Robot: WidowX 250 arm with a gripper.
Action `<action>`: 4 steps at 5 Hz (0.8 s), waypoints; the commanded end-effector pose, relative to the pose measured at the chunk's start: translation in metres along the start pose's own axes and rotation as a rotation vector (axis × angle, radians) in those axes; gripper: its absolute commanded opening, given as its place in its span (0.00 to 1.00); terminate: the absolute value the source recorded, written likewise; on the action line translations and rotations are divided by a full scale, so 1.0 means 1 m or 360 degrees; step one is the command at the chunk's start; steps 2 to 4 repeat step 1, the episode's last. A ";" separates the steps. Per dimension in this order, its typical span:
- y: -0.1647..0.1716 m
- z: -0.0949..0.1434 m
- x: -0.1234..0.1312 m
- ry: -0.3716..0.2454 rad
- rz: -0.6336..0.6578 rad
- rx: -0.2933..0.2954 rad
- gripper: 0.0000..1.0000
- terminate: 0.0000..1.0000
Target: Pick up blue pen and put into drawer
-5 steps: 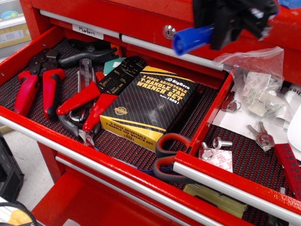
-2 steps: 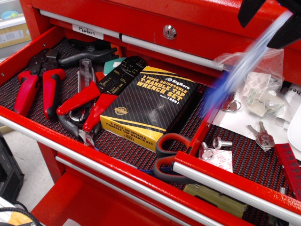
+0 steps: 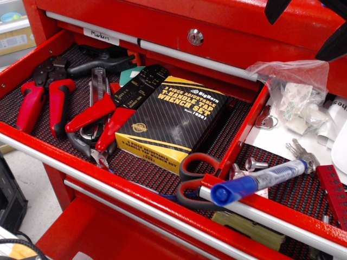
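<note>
The blue pen (image 3: pixel 259 181) lies in the lower red drawer (image 3: pixel 282 209). Its chunky blue cap rests on the drawer's front rim above the silver pull bar. Its clear barrel points back right over the dark mesh toward the keys (image 3: pixel 301 151). My gripper (image 3: pixel 297 33) is at the top right corner, well above the pen. Its two black fingers (image 3: pixel 277 8) are spread apart with nothing between them. Most of the gripper is cut off by the frame edge.
The wider drawer on the left holds red-handled pliers (image 3: pixel 40 97), crimpers (image 3: pixel 116 108) and a black-yellow wrench-set box (image 3: pixel 171 122). Red-handled scissors (image 3: pixel 191 181) lie at its front right corner. A plastic bag (image 3: pixel 295 95), bolts and a red ruler (image 3: pixel 332 192) share the pen's drawer.
The pen left the gripper, fell and now lies in the lower drawer with its cap on the front rim. The gripper's fingers opened and moved up to the right.
</note>
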State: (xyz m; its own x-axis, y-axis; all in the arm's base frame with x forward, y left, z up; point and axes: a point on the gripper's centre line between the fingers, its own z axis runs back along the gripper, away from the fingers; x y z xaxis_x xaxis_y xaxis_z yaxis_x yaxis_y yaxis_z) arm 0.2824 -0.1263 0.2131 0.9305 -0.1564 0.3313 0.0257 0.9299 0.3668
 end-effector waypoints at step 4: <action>0.005 0.014 0.009 -0.0069 0.0059 -0.0033 1.00 1.00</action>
